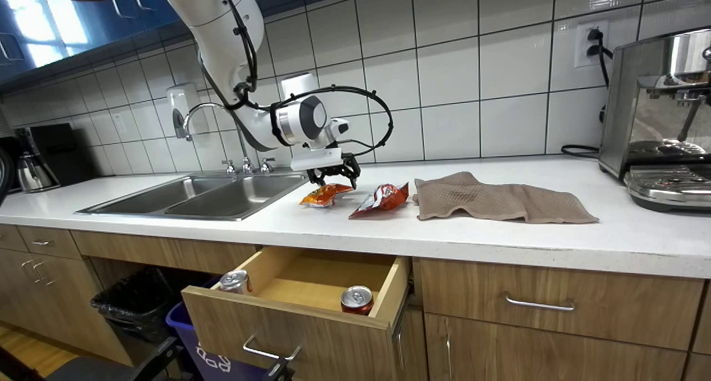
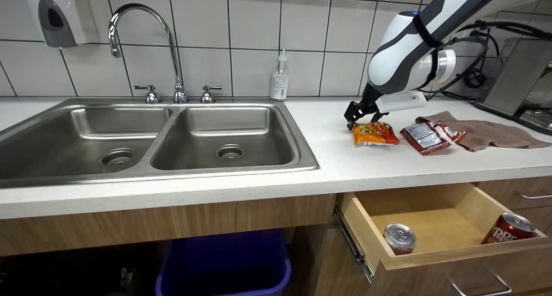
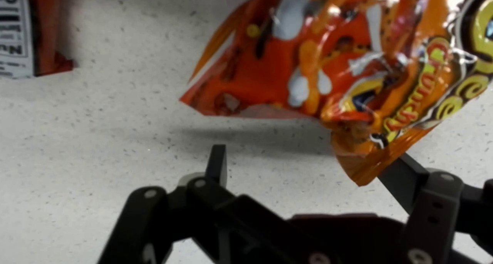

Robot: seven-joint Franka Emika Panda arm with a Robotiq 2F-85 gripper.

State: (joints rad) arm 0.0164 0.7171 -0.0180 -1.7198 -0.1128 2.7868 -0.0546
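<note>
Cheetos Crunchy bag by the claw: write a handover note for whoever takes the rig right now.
Claw: open, nothing gripped.
Cheetos Crunchy bag: on the counter, close by the claw; whether they touch is unclear.
Red snack bag: between it and the brown cloth.
Done: drawer open, Dr Pepper can and another can inside.
Left: neither bag gripped yet.

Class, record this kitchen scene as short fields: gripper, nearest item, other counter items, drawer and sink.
Gripper: open, above the white countertop
Nearest item: orange Cheetos Crunchy bag, overlapping one finger in the wrist view; contact cannot be told
Other counter items: red snack bag, brown towel, espresso machine
Drawer: open, with a Dr Pepper can and a silvery can in opposite front corners
Sink: metal, two basins
</note>
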